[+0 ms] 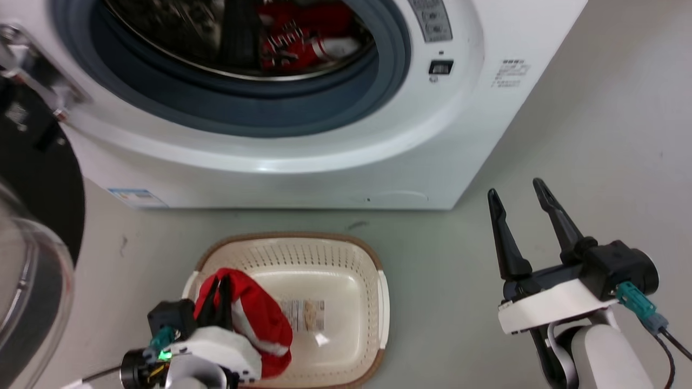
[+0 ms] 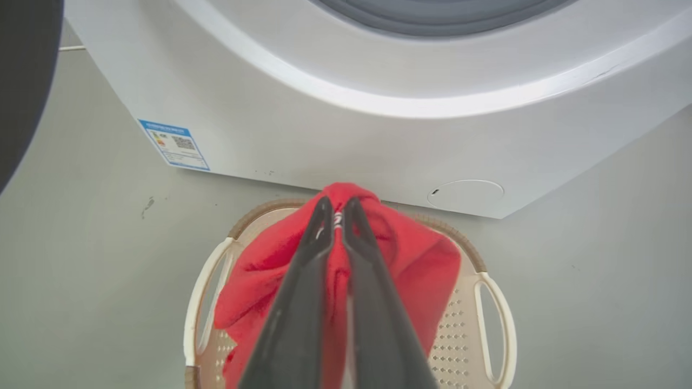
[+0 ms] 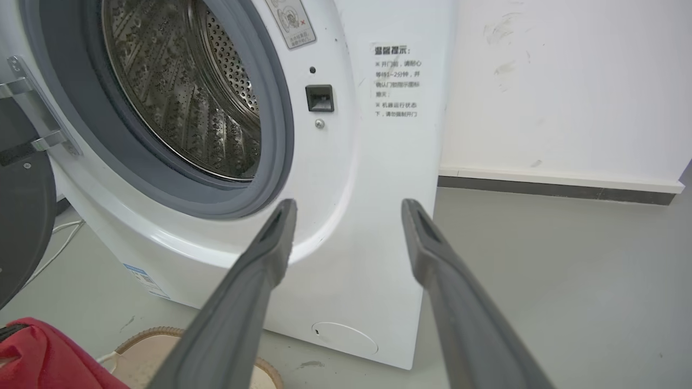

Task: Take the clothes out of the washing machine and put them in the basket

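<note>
My left gripper (image 2: 335,208) is shut on a red garment (image 2: 416,265) with white trim, held over the left part of the cream basket (image 1: 346,259). In the head view that garment (image 1: 259,319) drapes from the left gripper (image 1: 219,283) down into the basket. More red clothes (image 1: 303,38) lie inside the steel drum of the washing machine (image 1: 324,173), whose porthole stands open. My right gripper (image 1: 519,192) is open and empty, hovering over the floor to the right of the machine's front corner. From the right wrist, its fingers (image 3: 270,259) frame the washer's front.
The black-framed glass door (image 1: 32,227) hangs open at the left, close to the basket. Grey floor (image 1: 594,135) spreads to the right of the machine. A white wall with a dark skirting (image 3: 551,186) lies behind.
</note>
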Available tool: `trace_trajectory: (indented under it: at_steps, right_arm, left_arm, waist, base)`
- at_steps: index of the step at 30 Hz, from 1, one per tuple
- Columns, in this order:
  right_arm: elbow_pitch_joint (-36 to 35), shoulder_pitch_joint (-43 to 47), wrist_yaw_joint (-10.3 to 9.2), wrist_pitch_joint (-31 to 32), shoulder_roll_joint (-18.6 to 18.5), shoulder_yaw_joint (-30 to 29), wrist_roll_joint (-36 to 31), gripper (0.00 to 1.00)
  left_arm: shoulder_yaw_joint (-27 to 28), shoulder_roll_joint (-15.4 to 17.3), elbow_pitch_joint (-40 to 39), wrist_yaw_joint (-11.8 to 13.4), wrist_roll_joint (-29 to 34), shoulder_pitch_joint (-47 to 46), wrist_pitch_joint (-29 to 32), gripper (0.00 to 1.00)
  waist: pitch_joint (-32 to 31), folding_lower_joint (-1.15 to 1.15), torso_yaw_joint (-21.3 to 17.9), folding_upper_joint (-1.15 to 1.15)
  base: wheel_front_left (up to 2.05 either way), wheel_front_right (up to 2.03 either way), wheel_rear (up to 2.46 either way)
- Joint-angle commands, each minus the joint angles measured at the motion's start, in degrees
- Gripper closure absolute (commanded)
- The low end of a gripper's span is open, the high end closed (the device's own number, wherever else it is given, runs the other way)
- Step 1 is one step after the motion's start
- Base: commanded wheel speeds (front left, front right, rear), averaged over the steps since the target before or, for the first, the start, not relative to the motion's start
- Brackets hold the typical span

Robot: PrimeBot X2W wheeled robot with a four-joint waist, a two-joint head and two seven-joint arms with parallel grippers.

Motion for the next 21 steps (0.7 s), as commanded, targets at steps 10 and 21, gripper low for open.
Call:
trace_trajectory:
  at_steps: [10, 21]
  right_arm:
    - [0.5, -6.7, -0.04, -0.8, 0.0, 1.9, 0.4, 0.00]
    - [1.1, -12.8, -0.04, -1.2, 0.0, 5.2, 2.3, 0.00]
  left_arm:
    - [1.8, 0.4, 17.7, -0.6, 0.0, -16.3, -1.3, 1.00]
    - [4.2, 3.2, 34.8, 0.7, -0.1, -30.2, -1.3, 1.00]
  waist:
    - [16.0, -0.01, -5.3, 0.00]
    - [27.7, -0.01, -10.9, 0.00]
  base:
    - [0.00, 0.00, 0.00]
    - [0.00, 0.00, 0.00]
